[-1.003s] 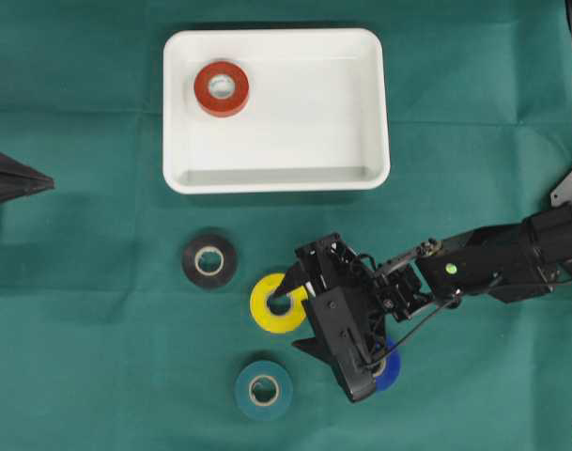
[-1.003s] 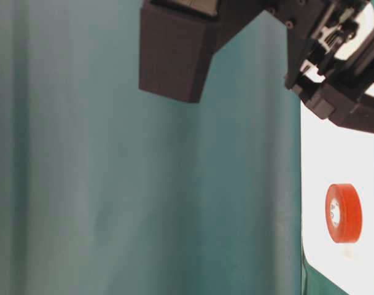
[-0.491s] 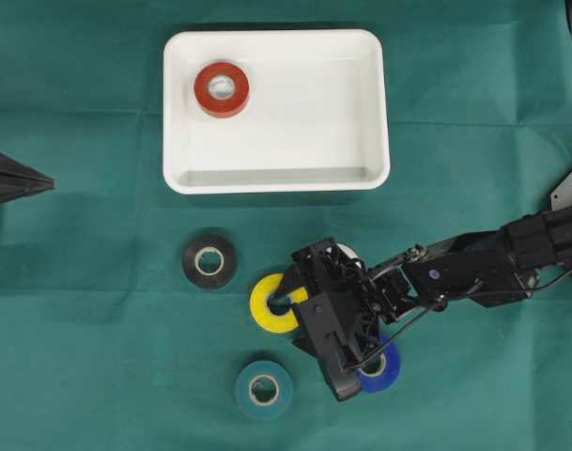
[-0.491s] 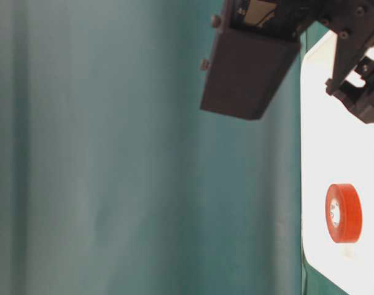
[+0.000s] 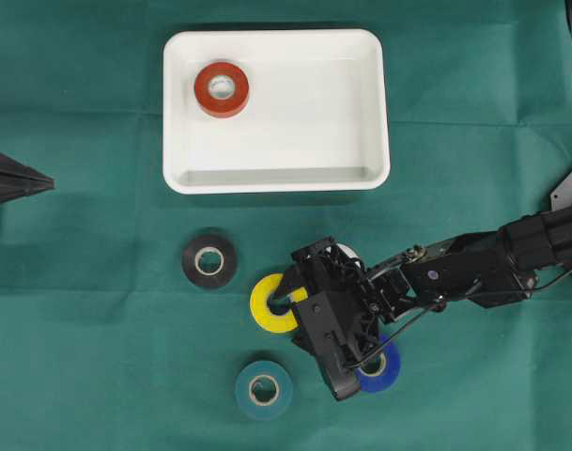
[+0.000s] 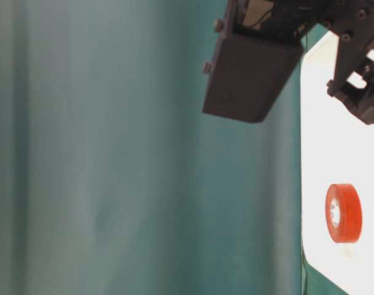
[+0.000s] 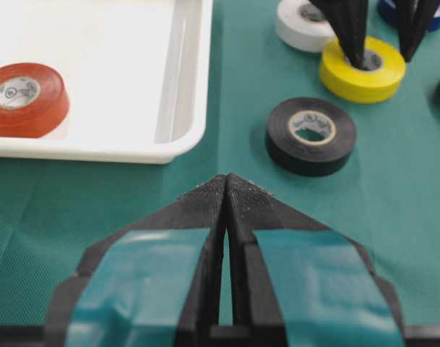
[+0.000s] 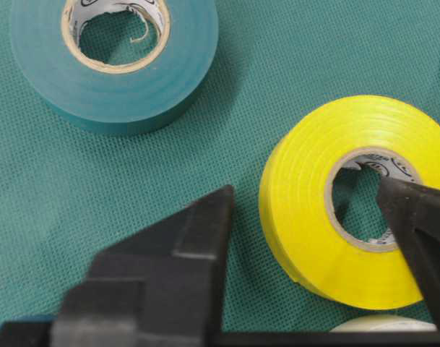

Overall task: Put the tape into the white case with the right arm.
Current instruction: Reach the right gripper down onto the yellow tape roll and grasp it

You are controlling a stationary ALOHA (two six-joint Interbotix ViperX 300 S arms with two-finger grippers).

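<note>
Two black fingers of the right gripper (image 8: 306, 217) straddle one side of the yellow tape (image 8: 357, 195): in the right wrist view one finger tip sits inside the roll's core hole, the other stands on the green cloth (image 5: 98, 263) just outside the roll's outer wall, with a visible gap between that finger and the tape. The jaws are partly open around the roll's wall — not clamped on it, as far as that view shows. The yellow tape lies flat on the cloth, and the left wrist view also shows one dark finger planted in its hole.

In the overhead view the right arm (image 5: 473, 268) reaches in from the right edge, its gripper over the cluster of rolls below the white case (image 5: 384, 113). Around the yellow tape lie a black tape (image 5: 208, 260) to its left, a teal tape (image 5: 264, 387) below it, a blue tape (image 5: 384, 371) partly under the wrist, and a white tape (image 7: 304, 23) just beyond it — mostly hidden from above. The white case is well apart from the yellow tape, farther up the table, with a red tape (image 5: 221, 88) lying flat in its upper left corner.

The left gripper (image 7: 227, 189) rests at the left edge, its blue-patched fingers pressed together, holding nothing.
</note>
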